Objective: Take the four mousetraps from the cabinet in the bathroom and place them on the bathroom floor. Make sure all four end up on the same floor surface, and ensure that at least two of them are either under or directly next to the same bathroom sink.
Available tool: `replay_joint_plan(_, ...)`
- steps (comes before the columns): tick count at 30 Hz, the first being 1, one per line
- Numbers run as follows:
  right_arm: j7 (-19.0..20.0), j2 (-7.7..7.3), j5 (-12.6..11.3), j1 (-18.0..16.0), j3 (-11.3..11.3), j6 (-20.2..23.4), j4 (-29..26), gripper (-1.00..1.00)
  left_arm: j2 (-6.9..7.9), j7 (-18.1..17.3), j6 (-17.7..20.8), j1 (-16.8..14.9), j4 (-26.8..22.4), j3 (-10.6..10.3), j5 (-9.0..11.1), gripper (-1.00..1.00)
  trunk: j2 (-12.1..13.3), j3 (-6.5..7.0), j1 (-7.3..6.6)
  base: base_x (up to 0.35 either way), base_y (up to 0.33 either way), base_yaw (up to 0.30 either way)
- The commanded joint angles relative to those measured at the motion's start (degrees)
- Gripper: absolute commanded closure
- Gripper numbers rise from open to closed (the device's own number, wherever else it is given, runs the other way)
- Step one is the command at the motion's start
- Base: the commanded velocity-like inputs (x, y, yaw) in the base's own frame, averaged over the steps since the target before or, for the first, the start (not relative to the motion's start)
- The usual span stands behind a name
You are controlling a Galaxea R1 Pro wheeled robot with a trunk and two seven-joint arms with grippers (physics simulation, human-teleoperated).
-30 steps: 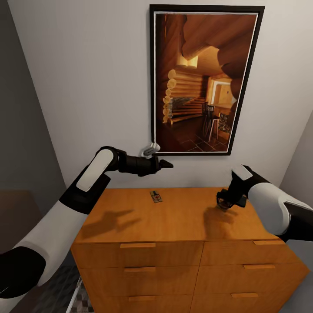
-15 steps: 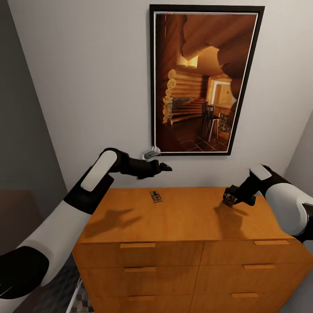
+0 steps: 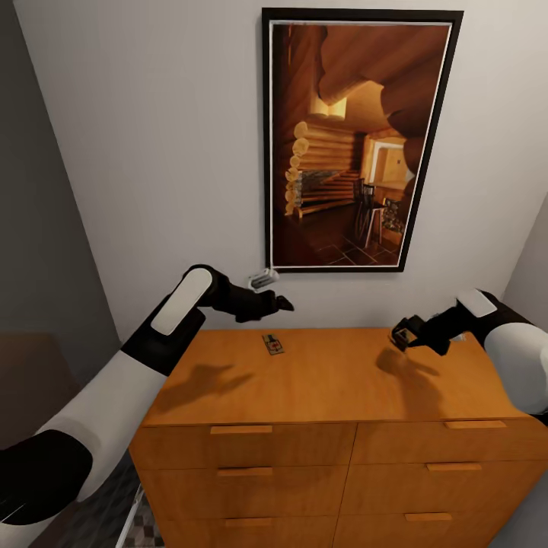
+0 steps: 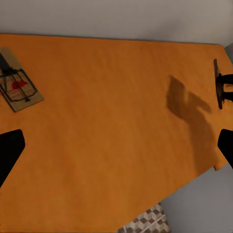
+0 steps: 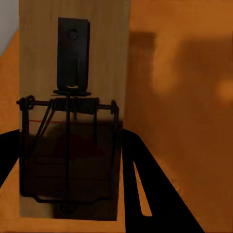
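Above the cabinet, near its right end, the right pincer hangs clear of the top, pinching a trap between its fingers. Well off to its left, the left pincer hovers spread and empty, a second trap lying flat on the wood just below and in front of it. The step looks like collecting traps; next the left pincer likely needs to drop onto that board, then both go to the floor by the sink
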Motion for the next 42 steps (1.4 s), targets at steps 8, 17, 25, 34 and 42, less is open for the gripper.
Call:
replay_joint_plan(8,7.26,-0.45,-0.74,-0.04,-0.02,0.14,0.04,1.00,0.01,1.25,-0.03,-0.06,0.92,-0.02,0.52,-1.00,-0.04,-0.07,0.00,0.000,0.000,0.000)
replay_joint_plan(17,18.27,-0.53,-0.75,-0.04,0.09,0.14,0.10,1.00,0.19,1.40,-0.02,-0.06,1.45,-0.02,0.41,-1.00,-0.04,-0.07,0.00,0.000,0.000,0.000)
replay_joint_plan(25,28.58,-0.47,-0.75,-0.04,0.24,0.14,0.07,1.00,0.23,1.41,-0.03,-0.06,1.51,0.06,0.39,-1.00,-0.04,-0.07,0.00,0.000,0.000,0.000)
replay_joint_plan(34,38.02,-0.45,-0.73,-0.04,0.36,0.14,0.06,1.00,0.09,1.54,-0.07,-0.06,1.53,0.07,0.32,-1.00,-0.04,-0.07,0.00,0.000,0.000,0.000)
replay_joint_plan(42,44.40,-0.45,-0.67,-0.04,1.46,0.14,-0.01,1.00,0.07,2.01,-0.13,-0.06,1.52,0.15,0.31,-1.00,-0.04,-0.07,0.00,0.000,0.000,0.000)
